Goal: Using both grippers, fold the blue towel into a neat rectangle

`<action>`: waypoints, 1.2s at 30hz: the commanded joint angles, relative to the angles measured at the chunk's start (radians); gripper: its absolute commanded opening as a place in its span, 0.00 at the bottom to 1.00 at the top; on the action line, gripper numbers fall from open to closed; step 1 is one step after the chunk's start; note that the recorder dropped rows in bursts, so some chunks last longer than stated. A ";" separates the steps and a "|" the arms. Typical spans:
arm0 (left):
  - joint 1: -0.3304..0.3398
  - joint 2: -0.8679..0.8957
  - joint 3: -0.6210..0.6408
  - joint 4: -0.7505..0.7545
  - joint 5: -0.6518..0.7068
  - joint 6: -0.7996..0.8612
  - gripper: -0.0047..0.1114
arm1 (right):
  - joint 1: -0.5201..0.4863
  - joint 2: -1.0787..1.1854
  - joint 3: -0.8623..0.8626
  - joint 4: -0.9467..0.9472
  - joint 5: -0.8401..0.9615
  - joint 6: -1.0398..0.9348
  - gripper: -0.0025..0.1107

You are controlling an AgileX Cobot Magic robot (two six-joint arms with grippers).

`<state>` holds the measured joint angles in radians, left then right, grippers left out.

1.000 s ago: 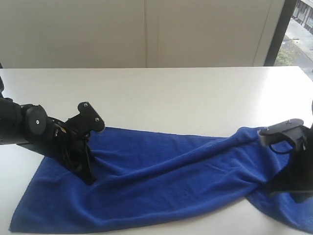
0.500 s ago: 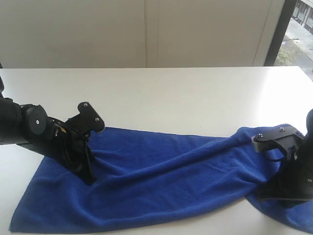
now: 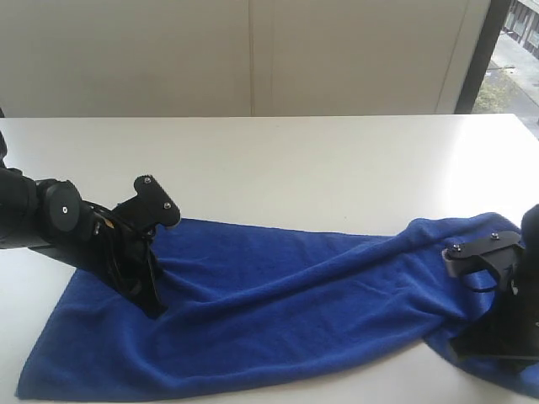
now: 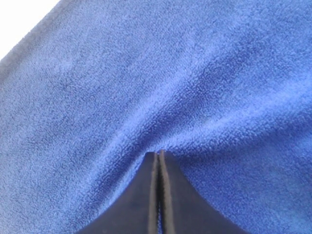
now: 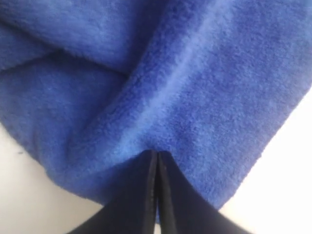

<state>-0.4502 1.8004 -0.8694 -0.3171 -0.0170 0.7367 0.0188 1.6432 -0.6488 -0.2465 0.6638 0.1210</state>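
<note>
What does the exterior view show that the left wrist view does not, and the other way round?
Only the exterior view: most of the white table, the right gripper, and the whole towel lying long across the table, bunched near the right gripper. Only the left wrist view: the left gripper shut, cloth puckering at its tips, and the hem close up. Both: the blue towel and the left gripper on it.

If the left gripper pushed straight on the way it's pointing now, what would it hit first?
The deep-blue terry towel: the left gripper is shut, its tips pinching the pile. The white table probably lies right beneath, though depth is unclear.
</note>
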 commanded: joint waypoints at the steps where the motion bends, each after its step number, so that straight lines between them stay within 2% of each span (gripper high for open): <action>1: 0.010 0.024 0.009 0.004 0.044 -0.004 0.04 | -0.008 0.037 0.027 -0.202 0.159 0.098 0.02; 8: 0.010 0.024 0.009 0.004 0.044 -0.004 0.04 | -0.010 0.037 0.035 -0.253 0.225 0.102 0.02; 12: 0.010 0.024 0.009 0.004 0.044 -0.004 0.04 | -0.010 0.037 0.035 -0.360 0.297 0.129 0.02; 20: 0.010 0.024 0.009 0.004 0.046 -0.004 0.04 | -0.010 0.021 0.023 -0.400 0.290 0.198 0.02; 25: 0.010 -0.013 0.007 0.004 0.048 -0.004 0.04 | -0.008 -0.086 -0.016 -0.400 0.268 0.204 0.02; 32: 0.010 -0.173 0.007 -0.008 0.094 -0.008 0.04 | -0.008 -0.303 -0.029 -0.319 0.149 0.191 0.02; 36: 0.010 -0.282 0.007 -0.028 0.218 -0.008 0.04 | -0.008 -0.408 -0.027 -0.183 0.047 0.098 0.02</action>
<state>-0.4422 1.5857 -0.8675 -0.3204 0.1051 0.7367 0.0166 1.3037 -0.6759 -0.5248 0.7694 0.2873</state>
